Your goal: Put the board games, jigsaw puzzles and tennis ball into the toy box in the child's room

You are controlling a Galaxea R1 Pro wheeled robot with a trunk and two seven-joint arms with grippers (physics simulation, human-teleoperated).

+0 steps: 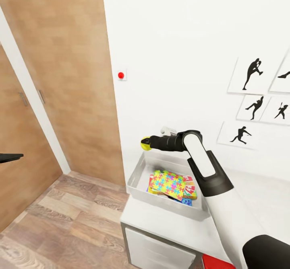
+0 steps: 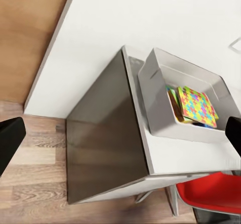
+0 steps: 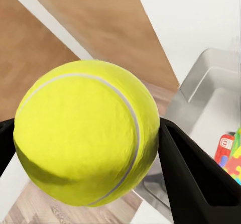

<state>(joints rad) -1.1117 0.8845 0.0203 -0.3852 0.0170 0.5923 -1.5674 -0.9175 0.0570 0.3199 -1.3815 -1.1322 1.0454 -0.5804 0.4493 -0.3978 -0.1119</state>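
My right gripper (image 1: pixel 146 143) is shut on the yellow-green tennis ball (image 1: pixel 144 144), holding it in the air just above the far left corner of the light grey toy box (image 1: pixel 139 172). Up close, the tennis ball (image 3: pixel 85 133) sits between the black fingers (image 3: pixel 193 176), with the toy box (image 3: pixel 208 78) below. The box stands at the left end of the pale table (image 1: pixel 161 220). A jigsaw puzzle (image 1: pixel 169 182) lies on top of board games (image 1: pixel 189 191) inside it. My left gripper (image 2: pixel 120 138) is open and empty, looking down on the toy box (image 2: pixel 150 83) and the jigsaw puzzle (image 2: pixel 198 106).
Brown wardrobe doors (image 1: pixel 64 80) and wood-plank floor (image 1: pixel 68 220) lie left of the table. A white drawer unit (image 1: pixel 157 249) sits under the tabletop. A red chair (image 2: pixel 211 194) stands at the table's near side. Black silhouette prints (image 1: pixel 253 76) hang on the white wall.
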